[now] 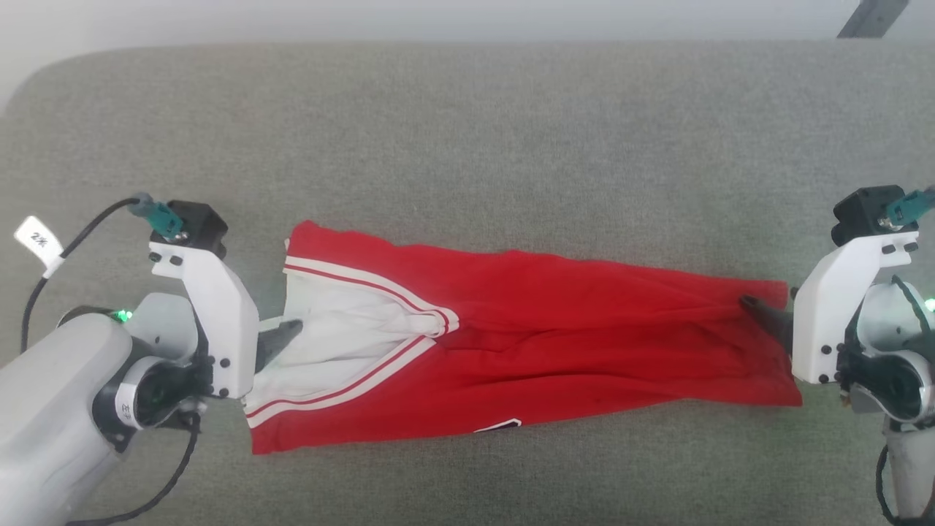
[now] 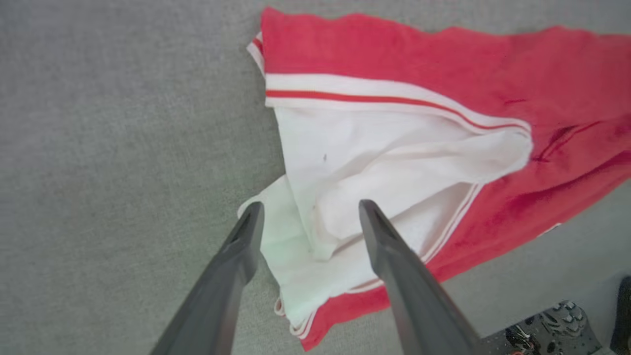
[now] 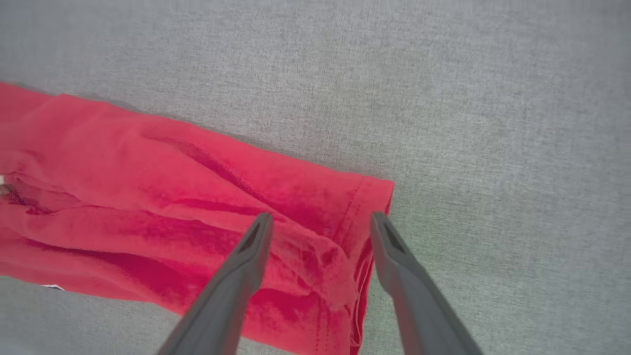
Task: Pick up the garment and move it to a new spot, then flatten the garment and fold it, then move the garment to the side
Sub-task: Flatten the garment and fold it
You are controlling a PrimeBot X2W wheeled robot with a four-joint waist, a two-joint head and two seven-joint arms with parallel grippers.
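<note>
The garment point(image 1: 555, 329) is a red shirt with white sleeves and red-and-white striped trim, lying stretched out left to right in a long band on the grey surface. A sliver of white-outlined lettering peeks out at its near edge. My left gripper point(image 2: 310, 209) stands open over the white sleeve end point(image 2: 345, 162), its fingers spread above the cloth and holding nothing. My right gripper point(image 3: 320, 219) is open too, above the red hem end point(image 3: 340, 217) of the garment point(image 3: 148, 197). In the head view the left gripper point(image 1: 281, 336) and right gripper point(image 1: 760, 310) sit at the garment's two ends.
The grey fabric surface point(image 1: 467, 146) stretches wide behind and in front of the garment. Its rounded back edge meets a pale wall at the top. A dark patterned patch point(image 2: 552, 330) shows past the surface's near edge in the left wrist view.
</note>
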